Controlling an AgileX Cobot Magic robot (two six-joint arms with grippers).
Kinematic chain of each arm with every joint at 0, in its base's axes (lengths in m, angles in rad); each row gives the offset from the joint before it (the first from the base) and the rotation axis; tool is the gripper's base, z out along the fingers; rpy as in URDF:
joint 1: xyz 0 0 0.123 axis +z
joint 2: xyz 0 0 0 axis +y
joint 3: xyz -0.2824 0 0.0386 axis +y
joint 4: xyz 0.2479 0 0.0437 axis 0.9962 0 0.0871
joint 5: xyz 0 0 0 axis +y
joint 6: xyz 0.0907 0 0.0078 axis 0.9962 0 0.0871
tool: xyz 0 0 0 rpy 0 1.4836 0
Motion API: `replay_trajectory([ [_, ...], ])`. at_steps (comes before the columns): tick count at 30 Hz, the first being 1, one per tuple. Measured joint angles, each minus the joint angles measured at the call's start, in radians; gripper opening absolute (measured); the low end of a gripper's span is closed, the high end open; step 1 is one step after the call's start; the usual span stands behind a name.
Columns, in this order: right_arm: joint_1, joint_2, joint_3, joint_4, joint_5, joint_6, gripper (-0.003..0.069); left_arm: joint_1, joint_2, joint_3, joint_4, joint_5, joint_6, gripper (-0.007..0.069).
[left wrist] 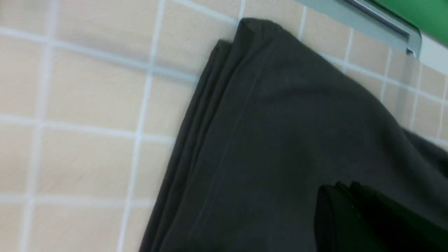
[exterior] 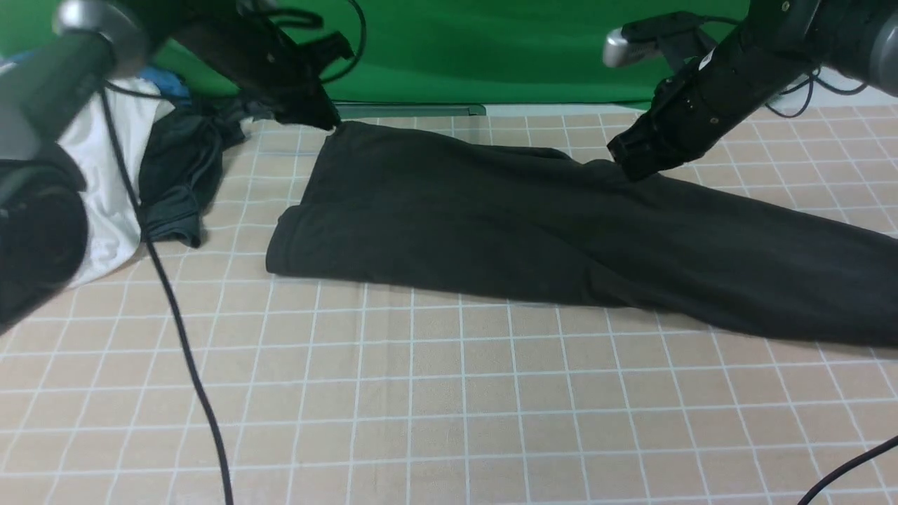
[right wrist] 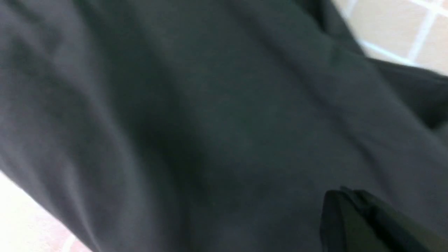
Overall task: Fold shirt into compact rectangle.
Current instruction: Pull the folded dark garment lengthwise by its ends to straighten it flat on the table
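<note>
The black shirt point(exterior: 491, 224) lies on the checked table as a long band folded lengthwise, running from the far left to the right edge of the front view; its print and neck label are hidden. My left gripper point(exterior: 328, 120) is at the shirt's far left corner. In the left wrist view its jaws point(left wrist: 344, 187) are pressed together just above the layered cloth point(left wrist: 280, 140), with nothing visible between them. My right gripper point(exterior: 635, 167) hovers above the cloth near a small bump at its far edge. It point(right wrist: 344, 192) is also shut over the blurred fabric point(right wrist: 210, 122).
A dark grey garment point(exterior: 182, 175) and a white garment point(exterior: 112, 196) are heaped at the far left, with something blue point(exterior: 165, 81) behind. A black cable point(exterior: 182, 337) crosses the table's left side. A metal rail point(exterior: 421, 110) and a green backdrop bound the far edge.
</note>
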Motion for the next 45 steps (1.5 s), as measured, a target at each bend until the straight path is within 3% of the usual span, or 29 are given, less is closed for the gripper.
replay_trajectory([
  [8,0.000,0.155,-0.074,0.040,-0.089,-0.015,0.0022,0.006,-0.058,0.001,0.012,0.144,0.000,0.0014],
  [11,0.000,0.188,-0.095,-0.032,-0.274,0.012,0.0022,0.006,-0.058,0.041,0.014,0.152,0.001,0.0014],
  [16,-0.006,0.188,-0.156,-0.171,-0.378,0.106,0.0024,0.006,-0.090,0.165,0.006,0.152,-0.009,0.0014],
  [18,-0.011,0.188,-0.192,-0.186,-0.345,0.138,0.0024,0.006,-0.113,0.219,0.005,0.153,-0.009,0.0014],
  [25,-0.039,0.106,-0.349,-0.206,0.077,0.146,0.0024,0.005,-0.211,0.357,0.024,0.157,-0.026,0.0025],
  [30,-0.046,-0.020,-0.359,-0.207,0.282,0.106,0.0024,-0.013,-0.245,0.371,0.098,0.156,-0.050,0.0127],
  [39,-0.080,-0.258,-0.272,-0.222,0.311,0.108,0.0024,-0.024,-0.195,0.426,0.180,0.156,-0.099,0.0451],
  [45,-0.080,-0.301,-0.150,-0.221,0.314,0.108,0.0024,-0.025,-0.147,0.453,0.184,0.156,-0.099,0.0545],
])
